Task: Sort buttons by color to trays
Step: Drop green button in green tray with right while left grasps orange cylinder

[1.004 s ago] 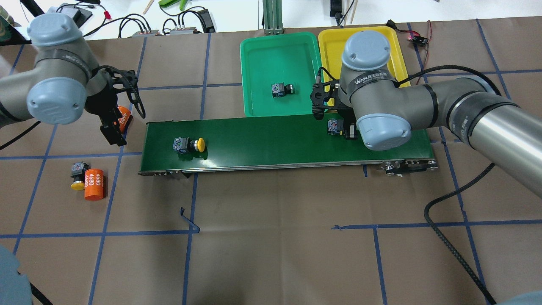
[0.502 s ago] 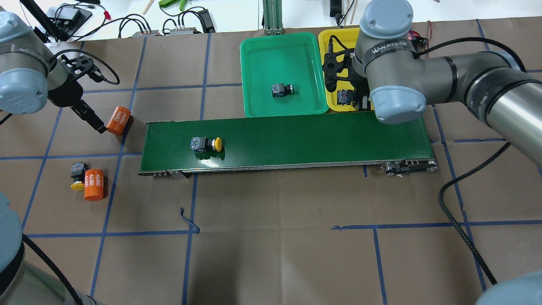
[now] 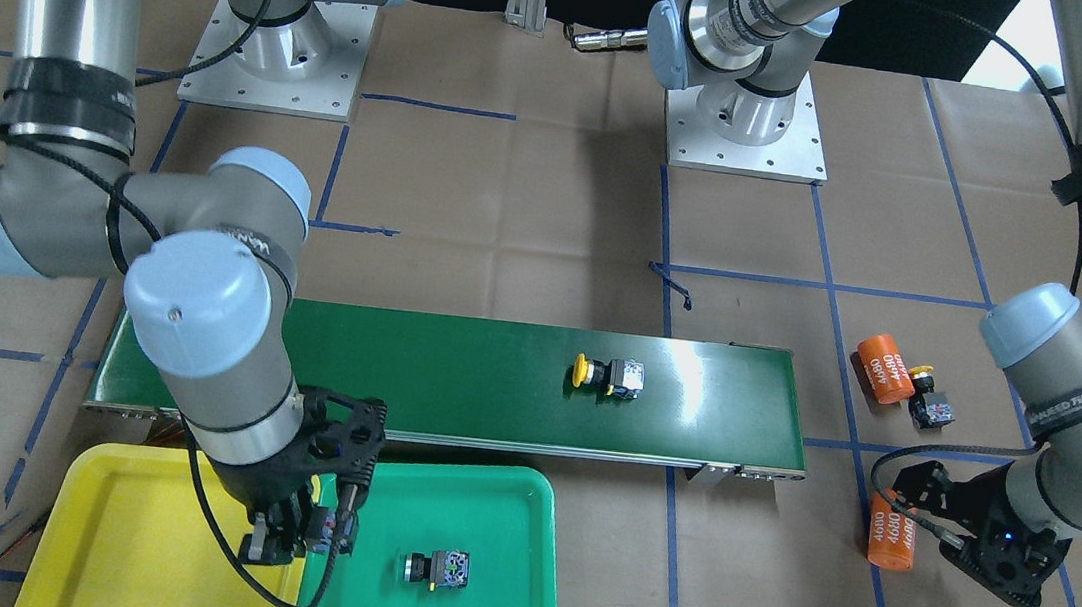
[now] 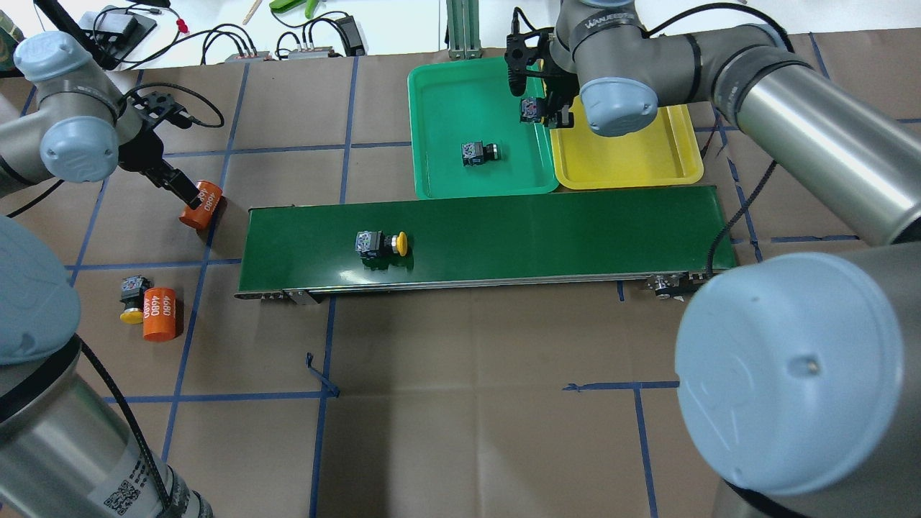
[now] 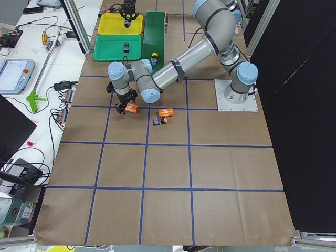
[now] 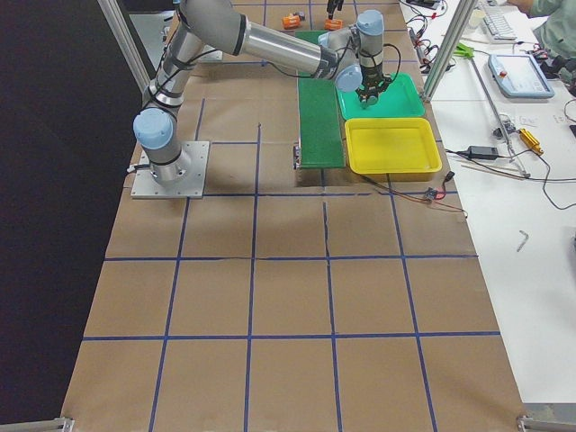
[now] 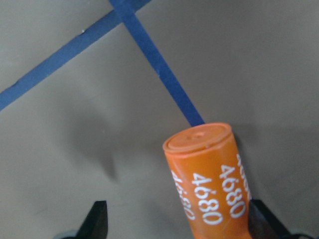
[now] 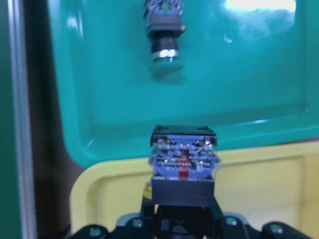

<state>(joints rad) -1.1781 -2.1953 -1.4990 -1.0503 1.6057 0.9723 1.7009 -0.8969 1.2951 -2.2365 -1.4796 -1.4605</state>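
My right gripper (image 4: 538, 111) is shut on a black-grey button (image 8: 183, 167) and holds it above the seam between the green tray (image 4: 446, 93) and the yellow tray (image 4: 633, 151). The held button's cap is hidden. A green-capped button (image 4: 480, 153) lies in the green tray. A yellow button (image 4: 381, 244) lies on the belt. Another yellow button (image 4: 132, 298) lies on the table at the left. My left gripper (image 4: 191, 198) is open at the table's left, with an orange 4680 cylinder (image 7: 209, 184) between its fingers.
The long dark-green conveyor belt (image 4: 540, 230) runs across the middle, in front of both trays. A second orange cylinder (image 4: 160, 313) lies right beside the yellow button on the table. Cables and boxes line the far edge.
My right gripper lifted the button off the belt's right end, carried it over the yellow tray, then left to the trays' seam. The belt's yellow button moved right. My left gripper closed in on the cylinder.
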